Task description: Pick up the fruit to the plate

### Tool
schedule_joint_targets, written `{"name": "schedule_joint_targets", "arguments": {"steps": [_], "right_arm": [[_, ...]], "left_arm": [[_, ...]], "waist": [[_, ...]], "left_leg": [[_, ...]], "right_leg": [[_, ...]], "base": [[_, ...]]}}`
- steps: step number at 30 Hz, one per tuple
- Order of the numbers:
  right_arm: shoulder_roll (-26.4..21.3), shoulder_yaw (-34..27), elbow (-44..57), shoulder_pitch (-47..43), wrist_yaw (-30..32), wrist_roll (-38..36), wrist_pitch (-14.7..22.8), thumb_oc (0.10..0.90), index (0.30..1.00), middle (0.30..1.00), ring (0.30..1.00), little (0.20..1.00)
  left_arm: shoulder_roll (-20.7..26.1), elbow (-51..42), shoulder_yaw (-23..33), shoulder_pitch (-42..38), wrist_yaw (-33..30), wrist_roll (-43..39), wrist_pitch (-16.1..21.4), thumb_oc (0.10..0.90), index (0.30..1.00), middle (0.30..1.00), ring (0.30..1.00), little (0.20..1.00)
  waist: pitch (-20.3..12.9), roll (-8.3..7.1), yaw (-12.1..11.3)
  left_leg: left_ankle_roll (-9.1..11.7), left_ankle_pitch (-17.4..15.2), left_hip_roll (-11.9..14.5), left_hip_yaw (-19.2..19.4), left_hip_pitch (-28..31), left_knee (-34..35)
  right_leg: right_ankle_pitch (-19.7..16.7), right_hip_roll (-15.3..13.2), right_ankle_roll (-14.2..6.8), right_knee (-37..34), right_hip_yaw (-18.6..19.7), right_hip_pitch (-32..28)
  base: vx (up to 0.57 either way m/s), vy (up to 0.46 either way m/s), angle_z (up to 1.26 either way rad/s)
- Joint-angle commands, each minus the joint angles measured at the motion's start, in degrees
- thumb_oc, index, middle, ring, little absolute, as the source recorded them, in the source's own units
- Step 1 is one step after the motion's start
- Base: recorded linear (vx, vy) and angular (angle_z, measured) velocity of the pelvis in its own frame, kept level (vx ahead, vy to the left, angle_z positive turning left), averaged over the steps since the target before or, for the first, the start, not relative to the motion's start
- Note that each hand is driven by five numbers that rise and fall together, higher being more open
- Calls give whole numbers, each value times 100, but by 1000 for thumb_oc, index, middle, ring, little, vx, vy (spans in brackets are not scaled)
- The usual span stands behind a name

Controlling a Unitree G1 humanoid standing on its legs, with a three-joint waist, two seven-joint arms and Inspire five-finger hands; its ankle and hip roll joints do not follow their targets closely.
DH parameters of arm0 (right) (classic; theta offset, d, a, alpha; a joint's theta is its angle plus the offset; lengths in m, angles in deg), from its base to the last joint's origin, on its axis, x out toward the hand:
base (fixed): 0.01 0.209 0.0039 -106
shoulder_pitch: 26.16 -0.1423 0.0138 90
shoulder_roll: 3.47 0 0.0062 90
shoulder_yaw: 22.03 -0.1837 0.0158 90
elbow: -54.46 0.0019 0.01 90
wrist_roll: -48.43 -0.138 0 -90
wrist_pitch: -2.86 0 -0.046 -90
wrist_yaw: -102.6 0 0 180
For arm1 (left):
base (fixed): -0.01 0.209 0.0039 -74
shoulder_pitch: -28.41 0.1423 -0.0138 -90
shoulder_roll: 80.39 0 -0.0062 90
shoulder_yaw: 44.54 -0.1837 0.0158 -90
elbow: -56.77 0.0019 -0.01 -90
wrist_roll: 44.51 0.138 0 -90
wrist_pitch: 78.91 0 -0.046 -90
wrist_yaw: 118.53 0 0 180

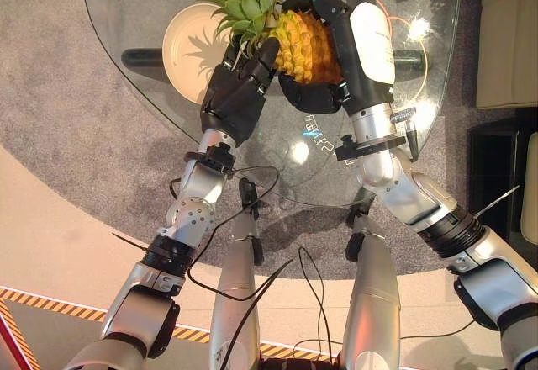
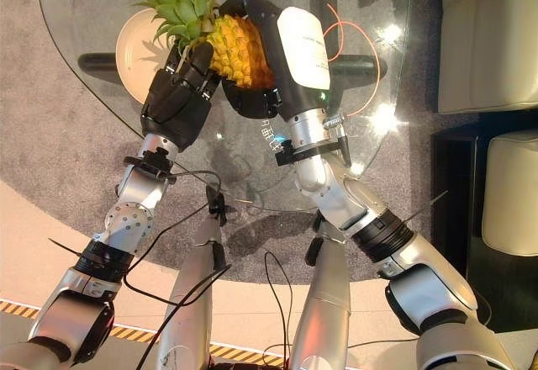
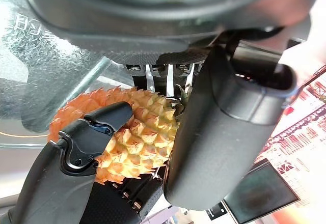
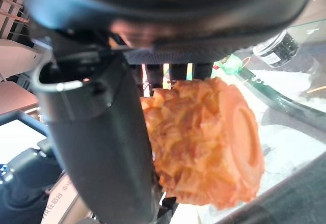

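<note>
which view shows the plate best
The left eye view: the plate lies open on the glass table, only its right side hidden by the pineapple crown. The right eye view shows it more covered by leaves. The wrist views show pineapple skin close up.

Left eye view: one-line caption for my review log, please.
The right hand, with the left hand open beside it, clasps the pineapple over the glass table, beside the cream plate.

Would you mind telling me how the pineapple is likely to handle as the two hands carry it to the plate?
The pineapple looks stiff, with bumpy skin, so probably not slippery. The right hand clasps it, the left hand still open beside it, suggesting bulk. Its rounded body may roll on the plate, with the leafy crown adding lopsided weight.
</note>
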State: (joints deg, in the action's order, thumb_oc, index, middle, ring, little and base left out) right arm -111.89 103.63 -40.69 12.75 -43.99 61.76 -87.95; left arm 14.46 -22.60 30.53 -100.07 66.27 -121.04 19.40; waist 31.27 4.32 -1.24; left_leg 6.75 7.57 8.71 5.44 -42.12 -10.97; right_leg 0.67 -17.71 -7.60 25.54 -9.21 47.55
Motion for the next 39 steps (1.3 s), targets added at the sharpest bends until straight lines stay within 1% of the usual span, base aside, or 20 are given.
{"name": "schedule_joint_targets", "arguments": {"steps": [1,6,14,23,27,29,33,34,35,36,37,39], "right_arm": [[87,-32,1059,-620,-11,173,491,100,300,300,300,200],[112,-7,1143,-627,-214,299,527,100,300,300,300,200],[130,57,1163,-720,-306,436,665,100,300,300,300,200],[126,144,1223,-860,-409,570,826,100,300,300,300,200],[88,216,1254,-908,-455,633,956,100,300,300,300,200],[84,239,1295,-929,-519,689,1041,100,300,300,300,200],[47,301,1349,-997,-544,660,1092,100,300,300,300,200],[34,318,1347,-1017,-532,644,1110,100,300,300,300,200],[27,321,1342,-1018,-524,639,1127,100,300,300,300,200],[23,318,1329,-1021,-519,632,1147,100,300,300,300,200],[17,323,1334,-1024,-511,621,1152,100,300,300,300,200],[11,340,1329,-1057,-499,602,1149,100,300,300,300,200]], "left_arm": [[63,-1096,42,-662,618,254,598,800,900,900,900,900],[-3,-1172,136,-619,379,319,756,800,900,900,900,900],[-117,-1172,221,-590,49,228,1094,800,900,900,900,900],[-234,-1270,332,-588,-421,124,1335,800,900,900,900,900],[-261,-1288,357,-545,-425,94,1391,800,900,900,900,900],[-274,-1351,348,-554,-546,144,1418,800,900,900,900,900],[-280,-1342,332,-569,-535,161,1502,800,900,900,900,900],[-281,-1335,330,-570,-419,156,1529,512,653,653,653,612],[-282,-1336,332,-566,-407,171,1532,410,566,566,566,510],[-280,-1328,326,-559,-365,156,1558,221,404,404,404,321],[-267,-1342,321,-560,-332,136,1583,100,300,300,300,200],[-266,-1344,314,-576,-315,171,1613,100,300,300,300,200]], "waist": [[-147,-109,-83],[-147,-116,-103],[-147,-128,-120],[-147,-156,-145],[-147,-156,-162],[-147,-160,-166],[-147,-166,-167],[-147,-171,-167],[-147,-172,-168],[-147,-170,-169],[-147,-171,-171],[-147,-171,-169]], "left_leg": [[72,-288,64,-146,-172,-449],[71,-290,44,-168,-179,-436],[78,-284,22,-194,-222,-457],[89,-277,4,-225,-269,-475],[90,-273,-2,-230,-263,-450],[90,-274,-7,-237,-280,-458],[94,-274,-9,-241,-288,-469],[97,-274,-8,-241,-287,-470],[100,-272,-6,-241,-287,-466],[98,-273,-8,-244,-284,-467],[99,-271,-11,-249,-282,-467],[95,-274,-11,-251,-279,-465]], "right_leg": [[-510,-147,-264,-864,-157,-444],[-498,-132,-257,-861,-160,-436],[-484,-119,-251,-841,-161,-410],[-478,-105,-252,-843,-188,-394],[-475,-103,-251,-860,-205,-404],[-474,-103,-251,-865,-211,-402],[-472,-101,-251,-858,-210,-398],[-474,-100,-252,-856,-212,-398],[-475,-99,-252,-859,-214,-398],[-475,-98,-251,-858,-213,-398],[-477,-98,-253,-860,-215,-404],[-474,-92,-251,-851,-207,-397]], "base": [[0,0,0],[0,0,0],[0,0,0],[0,0,0],[0,0,0],[0,0,0],[0,0,0],[0,0,0],[0,0,0],[0,0,0],[0,0,0],[0,0,0]]}}
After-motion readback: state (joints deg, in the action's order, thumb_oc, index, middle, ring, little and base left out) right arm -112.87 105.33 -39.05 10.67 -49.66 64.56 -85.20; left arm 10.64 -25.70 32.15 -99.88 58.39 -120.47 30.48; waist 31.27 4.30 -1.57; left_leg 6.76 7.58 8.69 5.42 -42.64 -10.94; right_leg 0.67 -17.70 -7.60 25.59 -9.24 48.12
